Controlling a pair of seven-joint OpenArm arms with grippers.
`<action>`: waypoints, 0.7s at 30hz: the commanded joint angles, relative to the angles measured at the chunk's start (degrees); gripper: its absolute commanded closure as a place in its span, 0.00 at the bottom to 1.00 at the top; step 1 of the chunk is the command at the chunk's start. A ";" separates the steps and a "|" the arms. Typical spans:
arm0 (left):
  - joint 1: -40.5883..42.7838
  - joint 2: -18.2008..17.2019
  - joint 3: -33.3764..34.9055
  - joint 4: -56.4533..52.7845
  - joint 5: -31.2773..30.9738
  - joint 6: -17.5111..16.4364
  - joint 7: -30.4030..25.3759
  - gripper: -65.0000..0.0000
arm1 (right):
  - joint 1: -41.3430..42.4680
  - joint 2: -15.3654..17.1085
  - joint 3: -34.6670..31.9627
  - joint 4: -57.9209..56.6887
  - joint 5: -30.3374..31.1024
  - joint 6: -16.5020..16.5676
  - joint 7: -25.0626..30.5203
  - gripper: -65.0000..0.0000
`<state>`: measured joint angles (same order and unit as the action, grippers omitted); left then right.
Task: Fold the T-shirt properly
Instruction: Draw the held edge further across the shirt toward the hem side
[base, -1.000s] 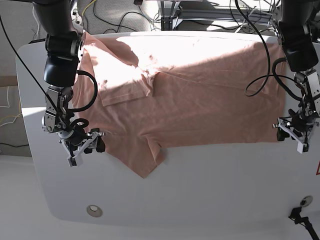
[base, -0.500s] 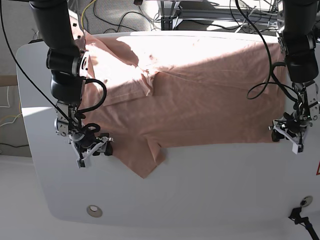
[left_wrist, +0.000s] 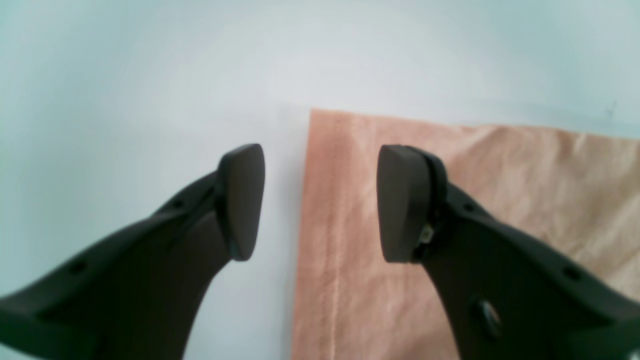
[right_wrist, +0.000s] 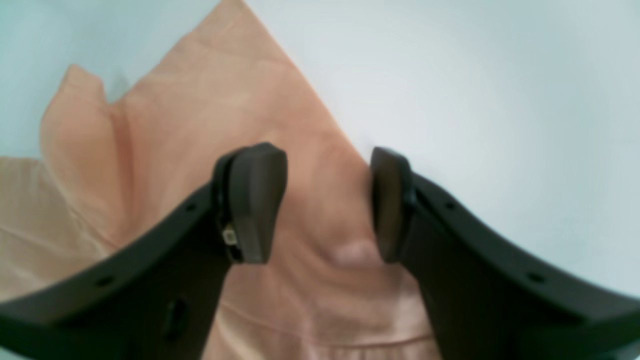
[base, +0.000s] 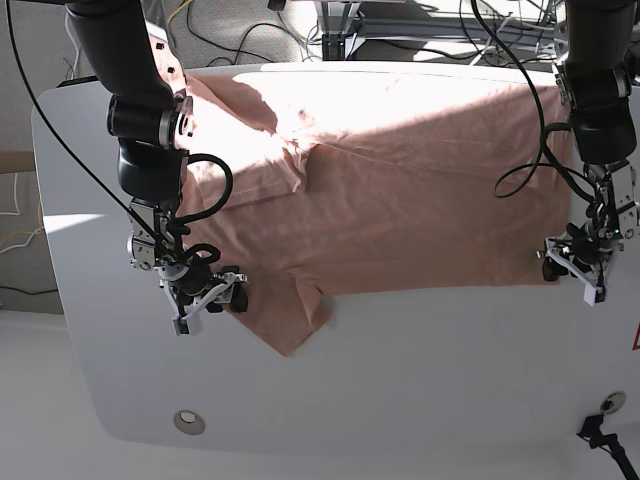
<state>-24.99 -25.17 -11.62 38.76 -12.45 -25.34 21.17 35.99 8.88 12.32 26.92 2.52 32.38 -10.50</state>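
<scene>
Salmon-pink cotton T-shirt (base: 400, 190) spread flat across the far half of a smooth white rounded table (base: 420, 380), softly wrinkled, one pointed flap hanging toward the near edge. Stitched hem visible up close. Left gripper (left_wrist: 320, 200) parted, dark curved fingers (left_wrist: 405, 200) straddling the hem corner, one over cloth, one over bare table, nothing pinched. Right gripper (right_wrist: 325, 205) also parted, poised over the flap's slanted edge, not clamped. Loads of bare tabletop along the near side.
</scene>
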 joint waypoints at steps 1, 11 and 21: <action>-0.55 -1.16 -0.21 0.84 -0.61 0.07 -1.17 0.48 | 0.98 -0.23 -0.05 0.29 -0.99 0.10 -1.50 0.65; -0.63 -1.25 -0.21 0.75 -0.61 0.07 -0.99 0.48 | 0.89 -0.31 -0.14 0.29 -0.99 0.10 -1.50 1.00; -1.86 -0.81 -0.12 -0.13 -0.52 -0.02 -0.99 0.48 | -0.43 -0.31 -0.14 0.38 -0.99 0.10 -1.41 1.00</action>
<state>-25.26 -24.97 -11.60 38.15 -12.47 -25.15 21.37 34.96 8.29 12.32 26.94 2.76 32.40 -10.44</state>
